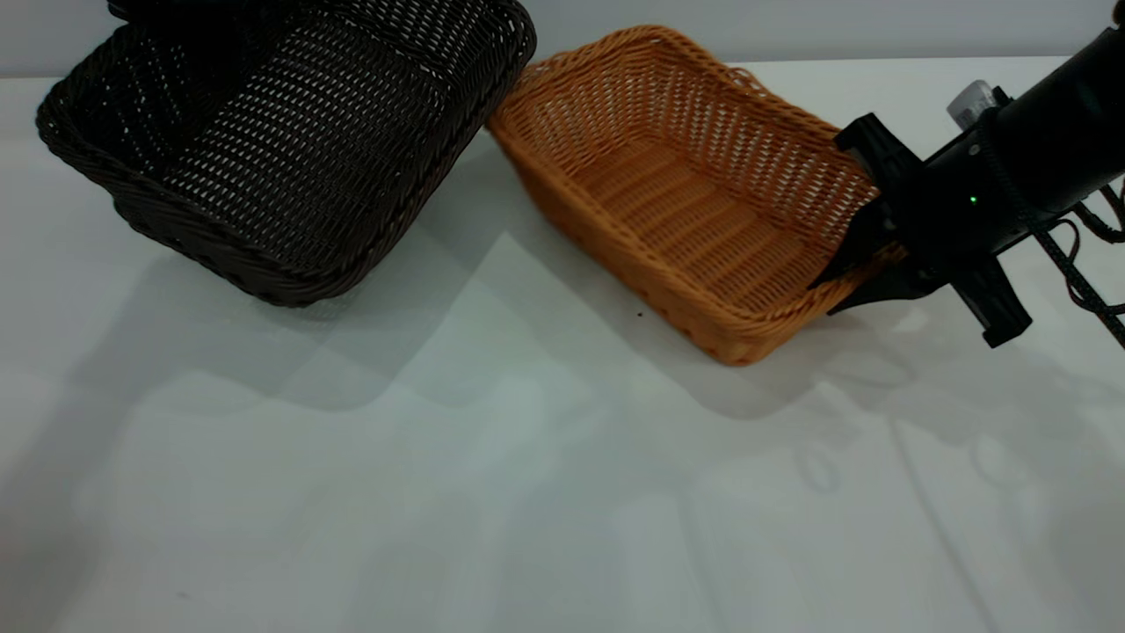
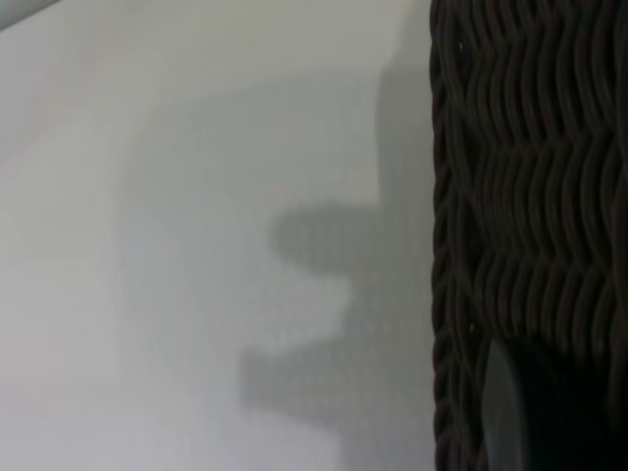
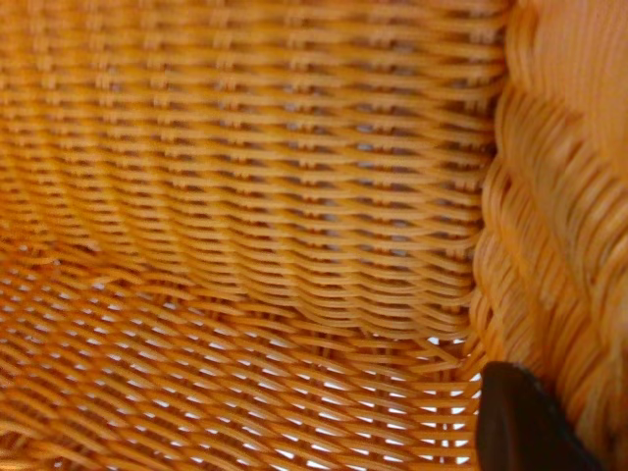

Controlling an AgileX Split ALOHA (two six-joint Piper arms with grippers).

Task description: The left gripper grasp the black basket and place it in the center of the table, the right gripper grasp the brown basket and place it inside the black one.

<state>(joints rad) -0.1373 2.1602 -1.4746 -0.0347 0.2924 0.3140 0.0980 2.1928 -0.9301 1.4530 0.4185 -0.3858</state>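
Wicker brown basket (image 1: 694,193) rim pinched by right gripper (image 1: 866,272).

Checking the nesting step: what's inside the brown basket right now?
Nothing lies in the brown basket; its woven floor shows bare. Only one finger of the right gripper reaches inside its right-end wall. That gripper covers the corner there. The black basket stands apart, tilted.
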